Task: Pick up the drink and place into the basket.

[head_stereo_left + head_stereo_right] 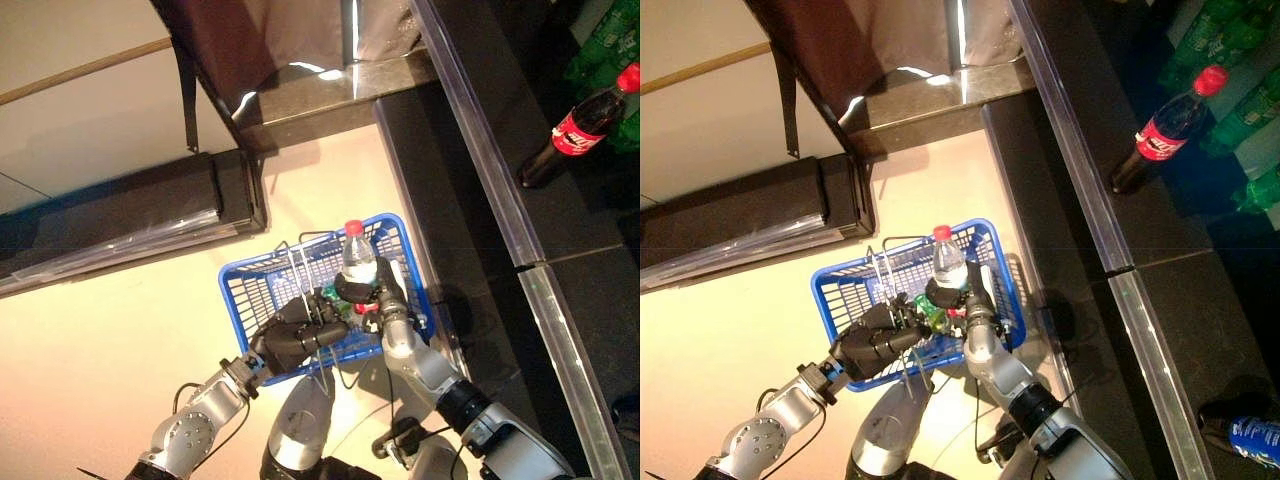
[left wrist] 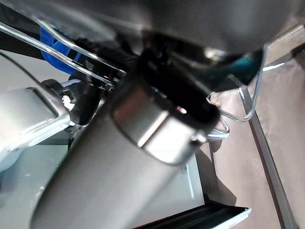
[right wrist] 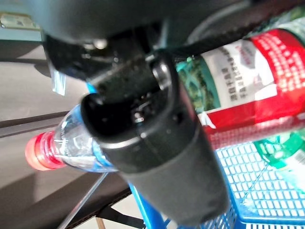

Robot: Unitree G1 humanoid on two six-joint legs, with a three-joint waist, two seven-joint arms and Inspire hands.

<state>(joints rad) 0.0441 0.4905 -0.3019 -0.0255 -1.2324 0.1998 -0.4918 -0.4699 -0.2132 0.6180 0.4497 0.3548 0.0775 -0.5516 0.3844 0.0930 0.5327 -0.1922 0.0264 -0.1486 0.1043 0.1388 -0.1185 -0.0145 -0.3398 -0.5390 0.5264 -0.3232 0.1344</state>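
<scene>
Two hands work at one blue basket (image 1: 245,285) on the pale floor; the right hand (image 1: 385,300) comes in from 5 o'clock with fingers curled round a clear water bottle (image 1: 358,256), red cap up, roughly upright, over the basket's 3 o'clock side; the right wrist view shows the thumb (image 3: 157,143) wrapped across the bottle's body beside its red-and-white label, blue mesh just past it; a green bottle (image 1: 930,318) lies inside the basket near the held one; the left hand (image 1: 295,335) enters from 7 o'clock, fingers closed on the basket's wire handle (image 1: 297,262) at the near rim; the left wrist view shows the wire loops but not the fingers clearly. A dark counter (image 1: 470,200) runs along the right from 12 to 5 o'clock; a cola bottle (image 1: 580,125) with a red cap stands on it at 2 o'clock, well apart from the basket; another blue-labelled bottle (image 1: 1255,437) shows at 4 o'clock in the right eye view.
</scene>
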